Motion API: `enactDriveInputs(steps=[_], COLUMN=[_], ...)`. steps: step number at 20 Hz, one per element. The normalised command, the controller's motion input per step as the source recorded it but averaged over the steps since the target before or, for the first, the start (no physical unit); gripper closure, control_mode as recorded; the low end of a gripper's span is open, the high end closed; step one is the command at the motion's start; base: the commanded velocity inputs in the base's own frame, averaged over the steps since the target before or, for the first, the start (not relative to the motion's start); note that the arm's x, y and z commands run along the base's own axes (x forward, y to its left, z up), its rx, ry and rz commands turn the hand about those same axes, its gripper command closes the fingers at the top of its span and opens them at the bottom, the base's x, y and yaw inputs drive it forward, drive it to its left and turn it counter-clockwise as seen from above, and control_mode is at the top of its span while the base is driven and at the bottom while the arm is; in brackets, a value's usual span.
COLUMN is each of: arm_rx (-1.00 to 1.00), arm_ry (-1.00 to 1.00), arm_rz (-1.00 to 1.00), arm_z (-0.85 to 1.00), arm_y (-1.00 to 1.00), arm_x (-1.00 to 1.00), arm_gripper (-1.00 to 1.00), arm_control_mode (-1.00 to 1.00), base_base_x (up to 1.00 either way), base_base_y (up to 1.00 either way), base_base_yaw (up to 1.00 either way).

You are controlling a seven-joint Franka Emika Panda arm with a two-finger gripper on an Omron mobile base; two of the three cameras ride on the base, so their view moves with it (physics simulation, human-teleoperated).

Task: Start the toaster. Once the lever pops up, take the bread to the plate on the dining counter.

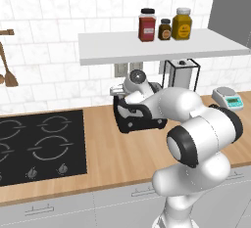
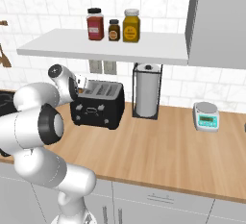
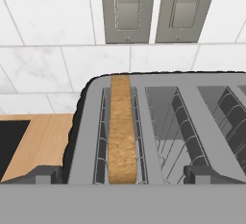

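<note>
Right now your gripper (image 3: 123, 174) hangs just above the toaster (image 2: 97, 104), with its jaws spread wide and nothing between them. In the hand view the two dark fingertips (image 3: 41, 174) sit far apart at the bottom, one over the toaster's outer edge and the other over the second slot. The bread (image 3: 120, 129) lies between them, about midway. It stands on edge in the slot, and you see its tan top running away from the gripper toward the tiled wall. The other slots beside it, toward the second fingertip, show bare wire guides.

From the right base view, you can see the hand above the toaster's end nearest the hob (image 1: 41, 146), tilted down at the slots. The toaster stands on the wooden counter (image 2: 158, 146) against the wall, under a white shelf (image 2: 105, 47) carrying three jars (image 2: 114, 25). Beyond the toaster, away from the gripper, stands a paper towel holder (image 2: 146, 91), and well past that a small scale (image 2: 206, 116). Two wall sockets (image 3: 156, 9) face the gripper straight ahead, above the toaster's far end.
</note>
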Motion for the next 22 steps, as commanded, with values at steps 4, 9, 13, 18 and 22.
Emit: enactDriveInputs(steps=[4, 9, 13, 18, 22], arm_rx=[0.00, 0.00, 0.00, 0.00, 0.00], arm_ry=[0.00, 0.00, 0.00, 0.00, 0.00], arm_rz=[0.00, 0.00, 0.00, 0.00, 0.00], arm_z=[0.00, 0.00, 0.00, 0.00, 0.00], arm_y=[0.00, 0.00, 0.00, 0.00, 0.00], arm_x=[0.00, 0.00, 0.00, 0.00, 0.00], arm_gripper=[-1.00, -1.00, -1.00, -1.00, -1.00], arm_control_mode=[-1.00, -1.00, -1.00, -1.00, -1.00], base_base_x=[0.00, 0.00, 0.00, 0.00, 0.00], base_base_y=[0.00, 0.00, 0.00, 0.00, 0.00], base_base_yaw=[0.00, 0.00, 0.00, 0.00, 0.00])
